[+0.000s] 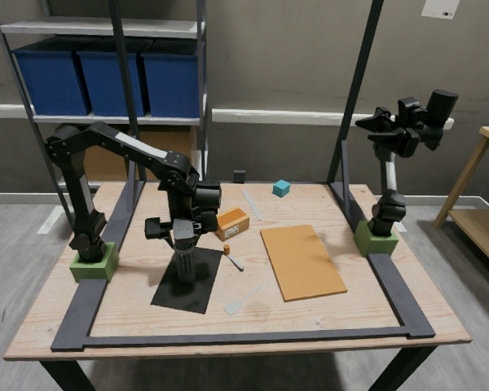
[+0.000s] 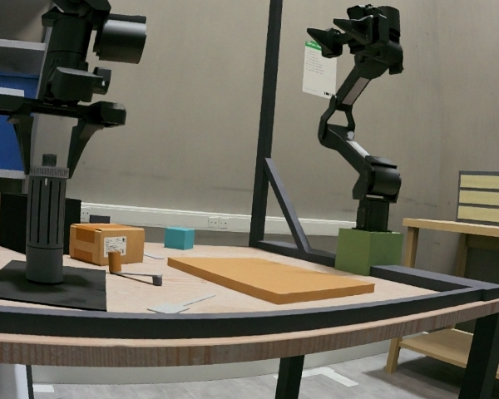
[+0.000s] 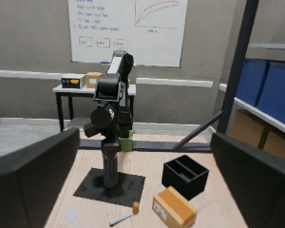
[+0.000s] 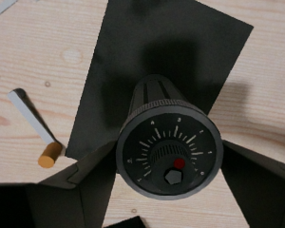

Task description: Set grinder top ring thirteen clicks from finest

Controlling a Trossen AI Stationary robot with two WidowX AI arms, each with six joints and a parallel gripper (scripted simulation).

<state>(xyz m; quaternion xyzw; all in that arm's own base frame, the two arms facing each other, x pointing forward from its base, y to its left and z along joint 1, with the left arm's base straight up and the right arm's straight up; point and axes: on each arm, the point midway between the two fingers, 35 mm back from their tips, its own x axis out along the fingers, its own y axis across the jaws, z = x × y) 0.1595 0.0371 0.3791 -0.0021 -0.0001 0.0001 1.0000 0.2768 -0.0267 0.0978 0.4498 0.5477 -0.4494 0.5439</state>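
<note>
The grey hand grinder (image 1: 186, 271) (image 2: 45, 214) (image 3: 110, 175) (image 4: 154, 92) stands upright on its black mat (image 1: 169, 294) (image 2: 88, 289) (image 3: 133, 186) (image 4: 214, 33). In the right wrist view its top ring (image 4: 170, 197) (image 2: 39, 172) surrounds a numbered dial, with a red dot (image 4: 180, 163) beside the pentagonal shaft (image 4: 173, 176). My right gripper (image 1: 185, 248) (image 2: 49, 173) (image 4: 166, 147) points down from above, its fingertips at opposite sides of the ring, seemingly touching it. Their contact faces are hidden. My left gripper (image 1: 363, 129) (image 2: 321, 26) (image 3: 146, 137) is open and empty, high above the other end of the table.
The crank (image 1: 235, 261) (image 2: 138, 275) (image 4: 33, 119) with its orange knob lies beside the mat. A cardboard box (image 1: 233, 222) (image 3: 174, 209), a black divided bin (image 3: 185, 176), an orange board (image 1: 301, 261), a teal cube (image 1: 280, 188) and a pale spatula (image 1: 235, 306) are on the table.
</note>
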